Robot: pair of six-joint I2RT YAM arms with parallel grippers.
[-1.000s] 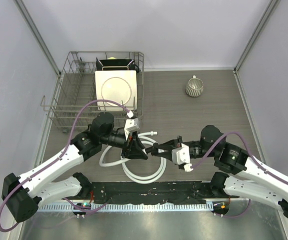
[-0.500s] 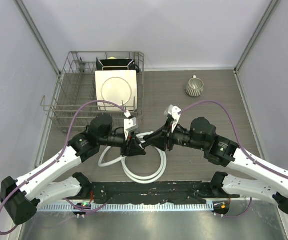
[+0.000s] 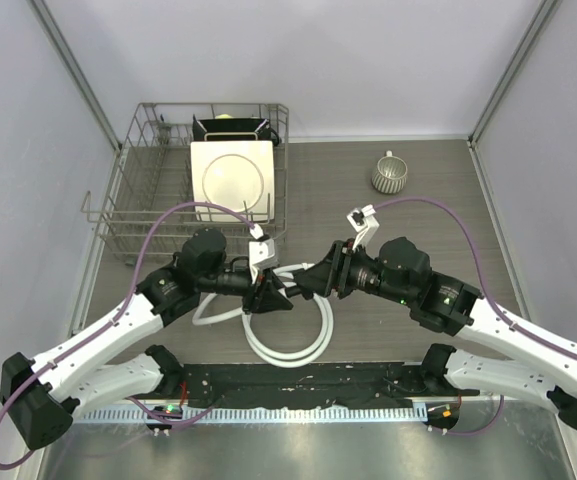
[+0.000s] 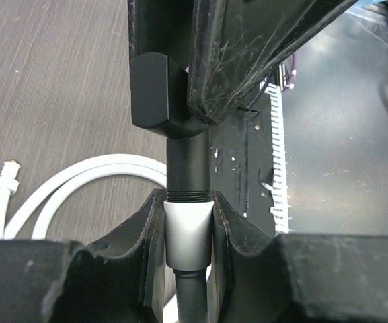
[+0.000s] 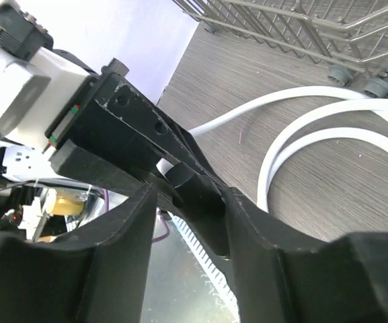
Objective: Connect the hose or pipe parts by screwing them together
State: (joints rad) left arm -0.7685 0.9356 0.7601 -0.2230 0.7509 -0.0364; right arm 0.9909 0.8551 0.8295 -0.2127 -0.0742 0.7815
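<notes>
Joint sits betw. the two arms, raised over the table (image 3: 398, 240), w/ the white hose (image 4: 113, 163) coiled below.

- L gripper (image 4: 188, 202): pinched tight on the white end connector (image 4: 188, 235).
- Black T fitting (image 4: 188, 161): stem enters that connector from the far side.
- R gripper (image 5: 188, 190): straddles the fitting, jaws parted a little. Sliver of light on one side, so reads as not clamping.

Key relation: connector + stem share one long axis. It runs approx. left-right in the top view, in line w/ both grippers' reach. Connector mouth points at R arm, stem points at L arm, T's crossbar at R end. R arm is nearer the fitting.

Threads show at the seam, so prob. not fully home. Next twist should turn about this axis, no side load.
</notes>
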